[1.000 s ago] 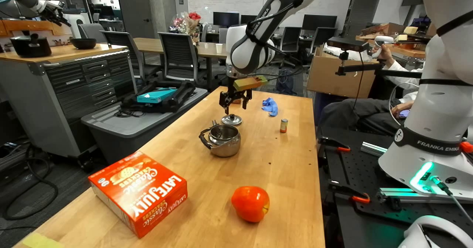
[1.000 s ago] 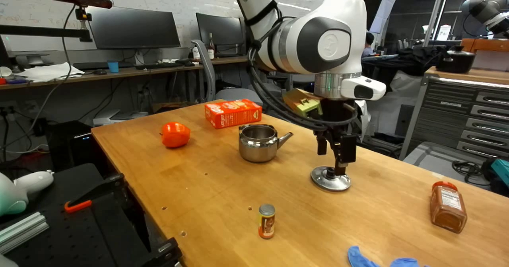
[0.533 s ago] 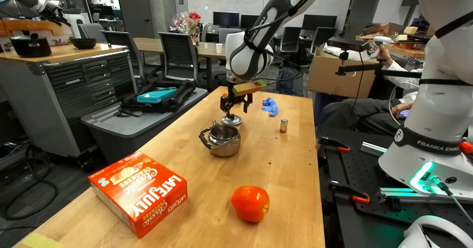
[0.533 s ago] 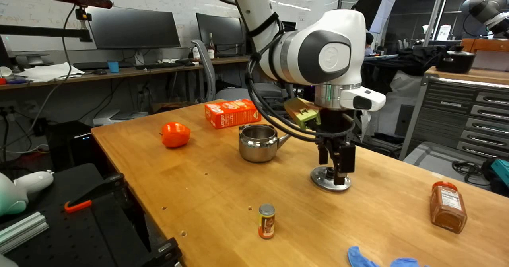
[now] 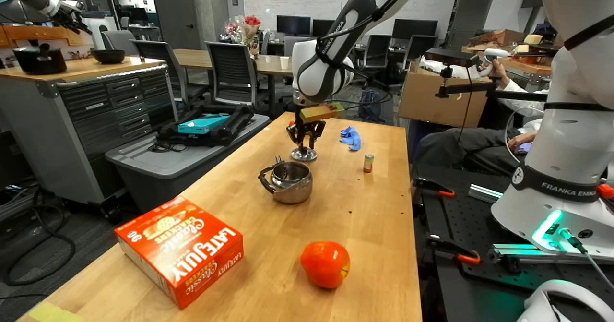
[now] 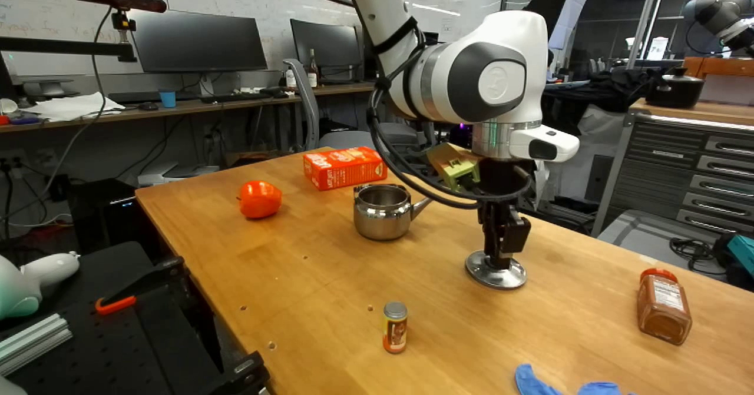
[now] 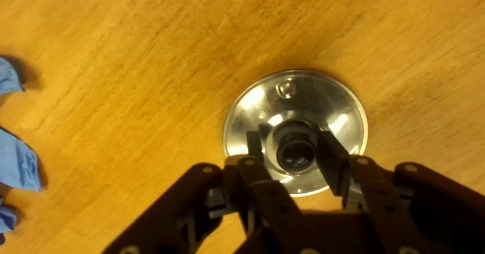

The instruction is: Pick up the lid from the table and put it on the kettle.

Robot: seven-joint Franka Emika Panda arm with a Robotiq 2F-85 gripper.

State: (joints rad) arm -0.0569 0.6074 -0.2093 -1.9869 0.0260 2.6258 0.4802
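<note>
- The silvery lid lies flat on the wooden surface, dark knob upward, off the kettle and near it, the two apart.
- I have the fingers down over the lid, one on either side of the knob and close in; from my end I cannot tell whether they are clamped on it or only flanking it.
- In my wrist view the lid's bright rim is plain to see, with a small raised bump near its edge.
- The kettle stands upright, and in both exterior views I can look into its round mouth.
- In an exterior view I make out its dark side handle; in an exterior view its spout shows too, the tip partly hidden.
- The kettle sits between the lid and a flat-lying Late July cracker box.
- I see a red-orange fruit at the box's end of the surface, well apart from the fingers.
- A small labelled can stands upright, clear of the lid.
- Beyond the lid, at the opposite end from the box, I have a crumpled blue glove and a red-capped spice jar.
</note>
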